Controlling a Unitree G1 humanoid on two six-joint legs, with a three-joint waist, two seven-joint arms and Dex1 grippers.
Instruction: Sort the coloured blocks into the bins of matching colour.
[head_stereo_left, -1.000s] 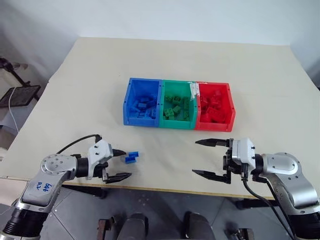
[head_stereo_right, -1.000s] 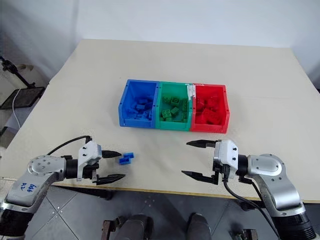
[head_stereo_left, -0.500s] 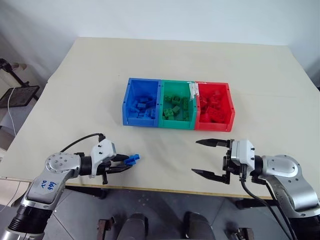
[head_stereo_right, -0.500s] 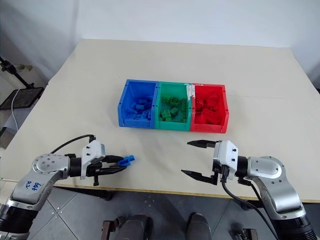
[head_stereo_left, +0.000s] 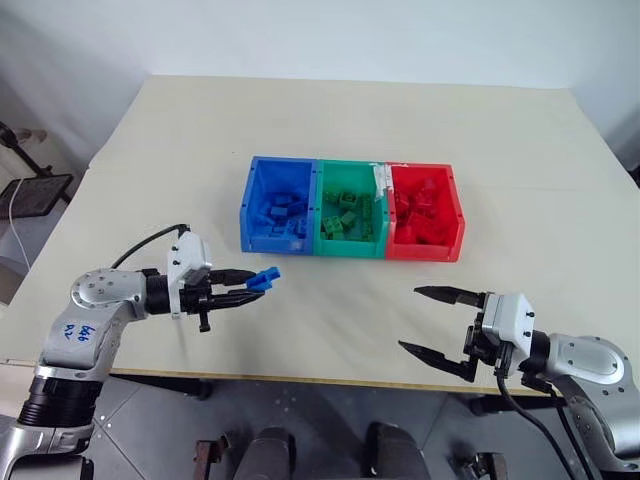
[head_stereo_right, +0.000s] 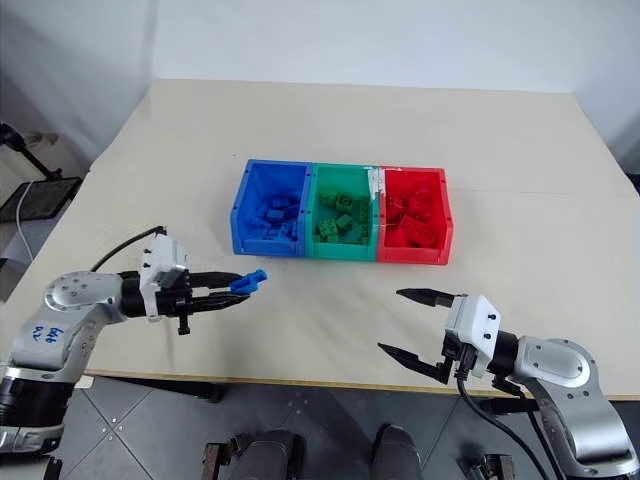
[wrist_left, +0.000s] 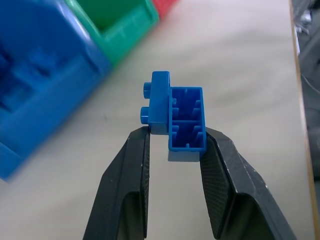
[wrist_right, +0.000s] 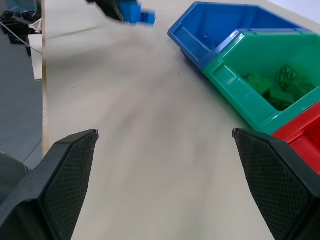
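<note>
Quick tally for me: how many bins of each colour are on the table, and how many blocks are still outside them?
Blue bin: 1
Green bin: 1
Red bin: 1
Blue blocks outside, in the left end effector: 2
Total: 5

Both head eyes look down from above onto the beige rectangular tabletop (head_stereo_left: 500, 140) — wide, far. Each wrist camera sits low and close, facing the joined blue, green and red plastic bins (wrist_right: 260, 60) — shared with both.
</note>
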